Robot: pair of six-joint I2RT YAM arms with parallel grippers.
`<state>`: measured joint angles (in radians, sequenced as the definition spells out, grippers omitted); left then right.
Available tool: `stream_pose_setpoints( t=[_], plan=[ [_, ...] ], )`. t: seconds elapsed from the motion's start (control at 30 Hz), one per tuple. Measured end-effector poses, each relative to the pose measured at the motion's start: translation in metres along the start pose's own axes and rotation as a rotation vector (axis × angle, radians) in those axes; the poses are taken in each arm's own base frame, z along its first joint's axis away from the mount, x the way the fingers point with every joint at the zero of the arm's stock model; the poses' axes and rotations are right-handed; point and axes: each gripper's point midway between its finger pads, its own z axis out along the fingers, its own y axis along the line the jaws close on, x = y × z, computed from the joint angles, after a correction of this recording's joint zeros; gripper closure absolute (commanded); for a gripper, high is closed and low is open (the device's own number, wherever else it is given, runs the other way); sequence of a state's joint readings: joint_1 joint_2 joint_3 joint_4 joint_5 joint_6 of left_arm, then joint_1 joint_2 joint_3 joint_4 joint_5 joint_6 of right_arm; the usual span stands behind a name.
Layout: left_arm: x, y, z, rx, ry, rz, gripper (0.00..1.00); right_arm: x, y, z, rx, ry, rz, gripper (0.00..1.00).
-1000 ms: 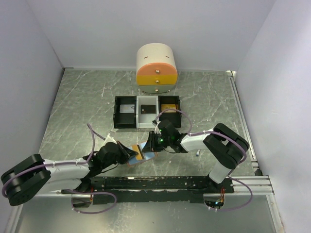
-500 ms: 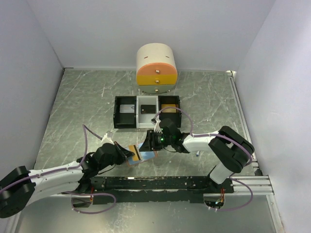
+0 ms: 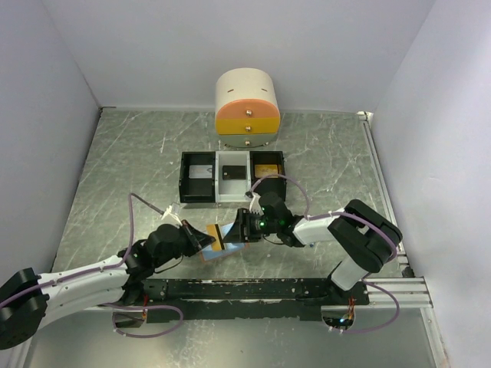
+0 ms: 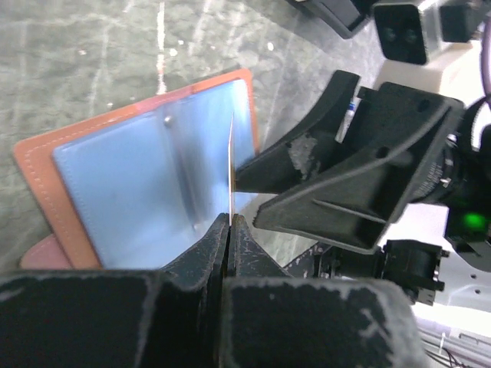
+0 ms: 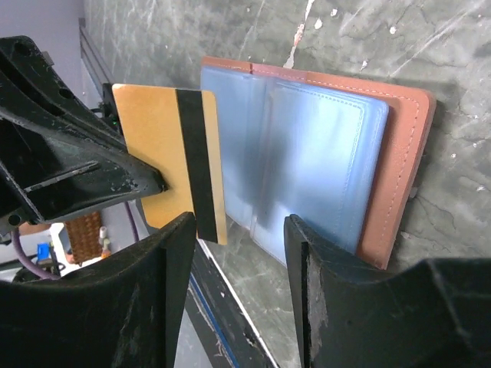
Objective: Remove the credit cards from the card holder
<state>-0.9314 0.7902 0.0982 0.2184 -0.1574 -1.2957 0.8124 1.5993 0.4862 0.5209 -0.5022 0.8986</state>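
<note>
- Orange-gold card (image 5: 165, 153): out of the card holder (image 5: 314, 161), raised off the table, broad face toward the right wrist camera, seen as a thin edge from the left wrist.
- Left gripper (image 4: 229, 222): clamped tight on one long edge of the card, on the side away from the black stripe.
- Right gripper (image 5: 239, 230): fingers spread, nothing between them, poised just beside the card and over the near edge of the holder.
- Card holder: open flat on the table between the two grippers, light blue lining up, no card visible in its pockets.
- Key relation: card to the left of the right jaws, striped edge free and turned toward them; long axis, judged by the stripe, crosswise to the left fingers. Left arm nearer, already in possession of the card.
- Likely next step, as a judgement only: carrying the card clear by the left arm alone, or a fresh pinch on the striped edge by the right.
- Compartment tray (image 3: 186, 188): well behind the holder; contents too small to name with certainty.
- Against one second ago: right jaws then nearly closed close by the card, now parted; left arm now raised a little higher; card more clearly apart from the holder.
</note>
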Motion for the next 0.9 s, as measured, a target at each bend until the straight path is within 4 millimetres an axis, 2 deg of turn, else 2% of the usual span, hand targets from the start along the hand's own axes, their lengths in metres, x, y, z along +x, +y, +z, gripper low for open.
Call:
stream_pose_setpoints(
  t=[0.1,0.3,0.57,0.9],
  plan=[
    [0.001,-0.009,0.000,0.044,0.012,0.023,0.93,-0.001,-0.001,-0.004,-0.018,0.002,0.010,0.50],
    [0.007,-0.023,-0.001,0.110,0.049,0.073,0.93,-0.013,0.011,-0.016,-0.112,-0.038,-0.007,0.52],
    [0.005,-0.057,-0.010,0.266,0.048,0.101,0.93,-0.021,0.039,-0.029,-0.260,-0.048,-0.056,0.60],
    [0.003,-0.068,-0.019,0.332,0.039,0.120,0.93,-0.022,0.061,-0.038,-0.368,-0.039,-0.103,0.74]
  ],
)
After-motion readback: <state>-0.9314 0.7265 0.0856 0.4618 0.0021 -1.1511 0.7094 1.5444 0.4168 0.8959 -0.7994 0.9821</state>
